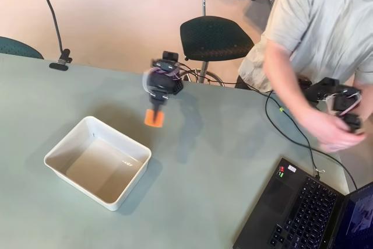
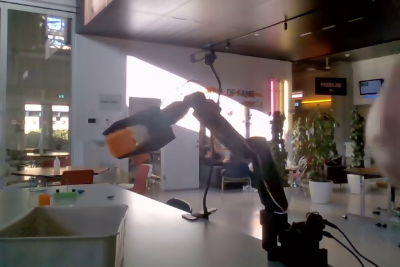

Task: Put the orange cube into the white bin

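The orange cube (image 1: 154, 118) hangs in the air, held between the fingers of my gripper (image 1: 155, 112), which is shut on it. In the overhead view it sits just above and right of the white bin's (image 1: 64, 170) far corner, blurred by motion. From the side, the fixed view shows the cube (image 2: 120, 142) at the tip of the gripper (image 2: 125, 141), well above the table and over the right end of the white bin (image 2: 94, 242). The bin's pale inside holds nothing.
An open laptop (image 1: 303, 211) lies at the table's lower right. A black cable (image 1: 288, 135) runs across the table on the right. A person leans in at the upper right. A clamp (image 1: 60, 61) sits on the far edge, with black chairs (image 1: 214, 36) beyond.
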Robot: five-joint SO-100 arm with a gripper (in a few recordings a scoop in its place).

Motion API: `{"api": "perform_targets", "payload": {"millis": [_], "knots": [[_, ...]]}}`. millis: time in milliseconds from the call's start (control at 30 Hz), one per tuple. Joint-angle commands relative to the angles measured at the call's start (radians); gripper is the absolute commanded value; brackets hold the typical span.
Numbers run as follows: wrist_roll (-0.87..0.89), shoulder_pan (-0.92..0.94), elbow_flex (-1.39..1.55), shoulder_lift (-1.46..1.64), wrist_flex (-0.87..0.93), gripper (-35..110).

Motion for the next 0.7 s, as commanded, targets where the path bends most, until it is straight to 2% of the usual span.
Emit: {"api": "perform_targets", "payload": {"millis": [0, 167, 467, 567, 667], "knots": [[-0.005, 0.086, -0.043, -0.084, -0.141, 25], [0.006, 0.147, -0.034, -0.273, -0.316, 25], [-0.003, 0.16, -0.044, -0.371, -0.344, 26], [0.0, 0.156, -0.044, -0.368, -0.336, 32], [0.006, 0.164, -0.034, -0.367, -0.325, 46]]}}
